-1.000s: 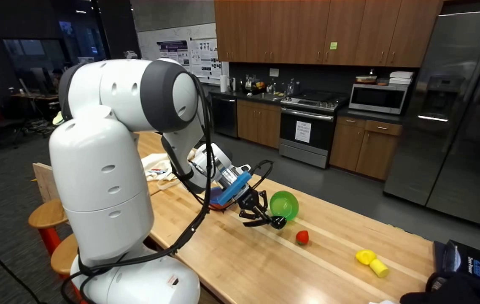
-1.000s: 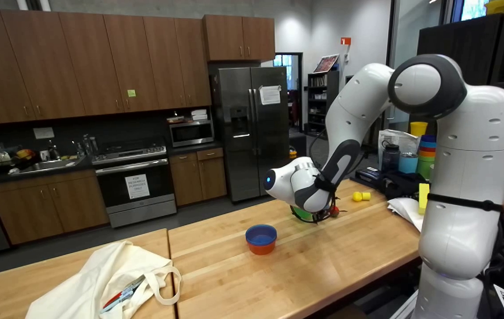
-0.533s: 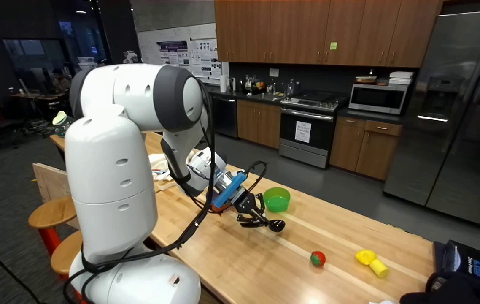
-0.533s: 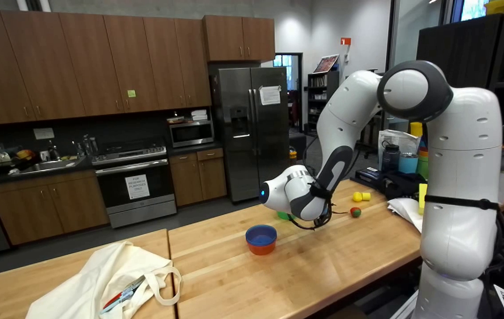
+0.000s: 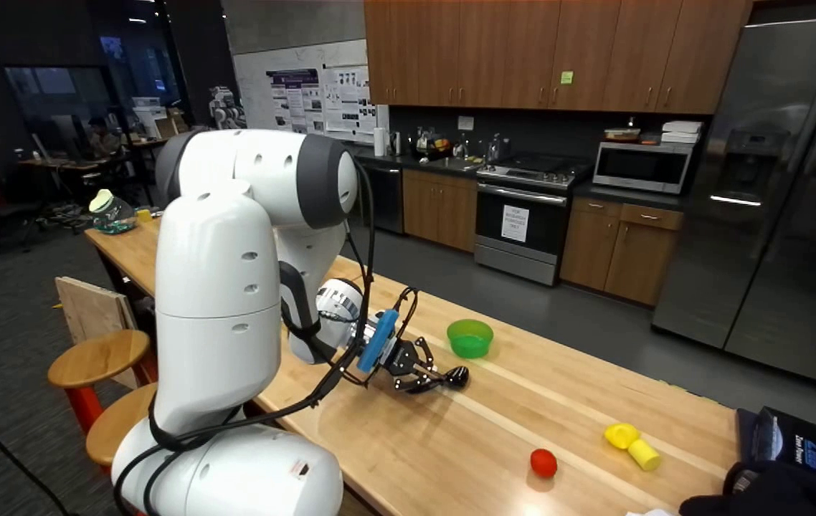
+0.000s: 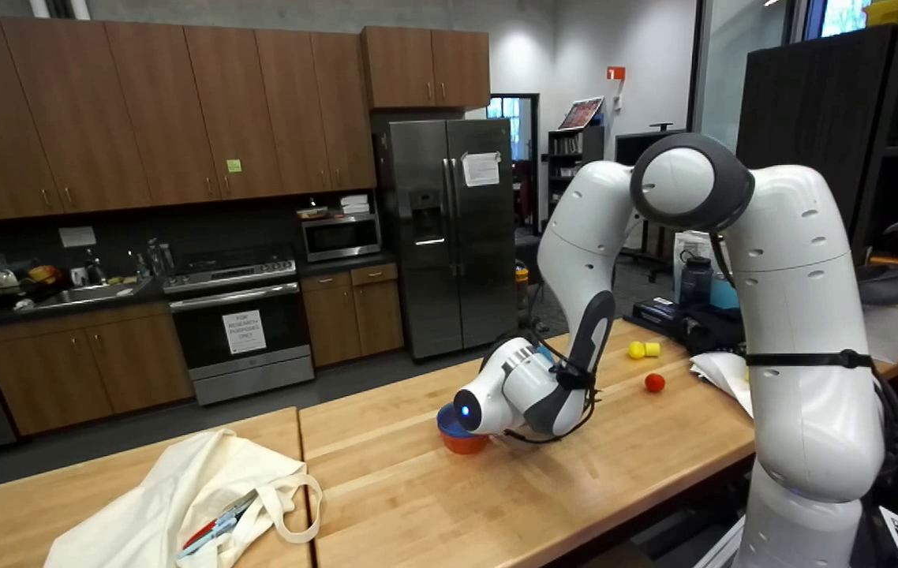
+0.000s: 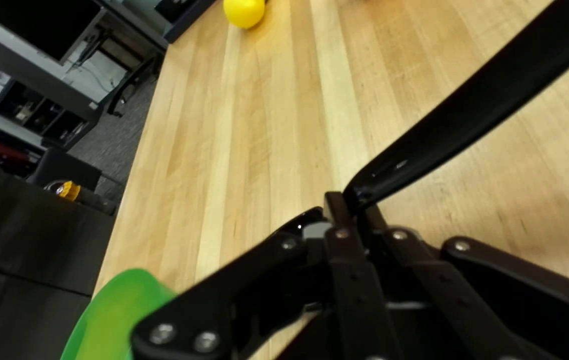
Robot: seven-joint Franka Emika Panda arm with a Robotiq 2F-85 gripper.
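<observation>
My gripper (image 7: 357, 212) is shut on a black spoon-like utensil (image 7: 474, 110); its handle slants to the upper right in the wrist view. In an exterior view the utensil's rounded dark head (image 5: 457, 377) sticks out past the fingertips, low over the table. Just behind it stands a green bowl (image 5: 470, 340), upright and apart from the gripper; part of the bowl (image 7: 119, 310) shows at the wrist view's lower left. A red round object (image 5: 543, 463) lies on the wood to the right of the gripper. The arm hides the gripper and green bowl in an exterior view (image 6: 524, 390).
A yellow two-part object (image 5: 632, 446) lies farther along the table. Blue and orange stacked bowls (image 6: 463, 443) stand partly behind the wrist. A cream cloth bag (image 6: 196, 489) lies on the adjoining tabletop. A black box (image 5: 802, 459) and dark cloth are at the table's end.
The arm has drawn back, away from the green bowl, with the utensil still held. The bowl went from tilted to upright. The red object rolled away toward the table's yellow-object end.
</observation>
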